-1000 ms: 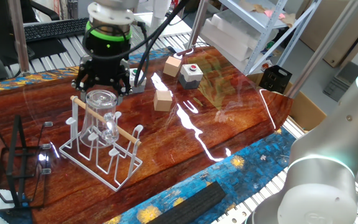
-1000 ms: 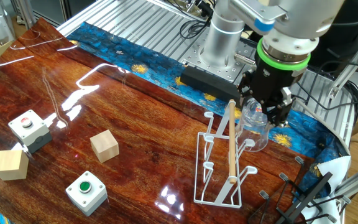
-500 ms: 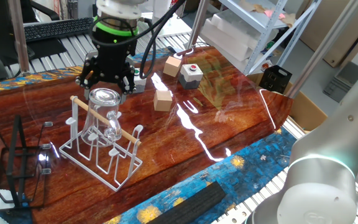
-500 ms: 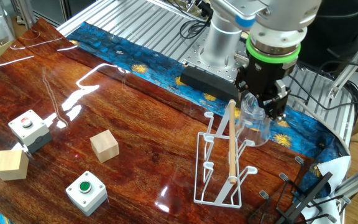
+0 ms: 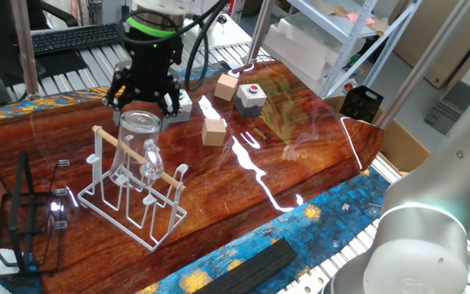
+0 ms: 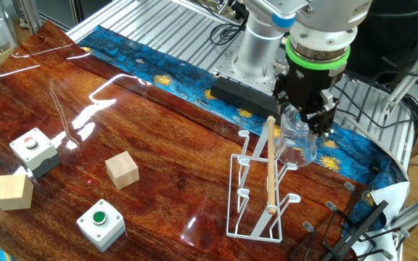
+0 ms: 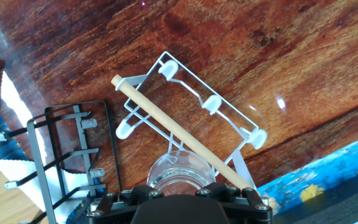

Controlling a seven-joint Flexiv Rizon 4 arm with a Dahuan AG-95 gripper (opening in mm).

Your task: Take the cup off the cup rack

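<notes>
While inverted, cup point(image 5: 139, 145) sits between jaws.

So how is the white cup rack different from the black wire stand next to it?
The cup rack is white wire with a light wooden rod across its top; the black wire stand is dark and shows no rod. The cup rack has the cup upside down on a peg; the black wire stand holds nothing. Both are wire frames standing on the table.

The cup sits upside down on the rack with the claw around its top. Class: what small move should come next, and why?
Probably a straight lift. The claw grips the upturned cup, whose mouth seems to hang around a peg of the cup rack, beside the wooden rod. Sideways motion would likely catch.
</notes>
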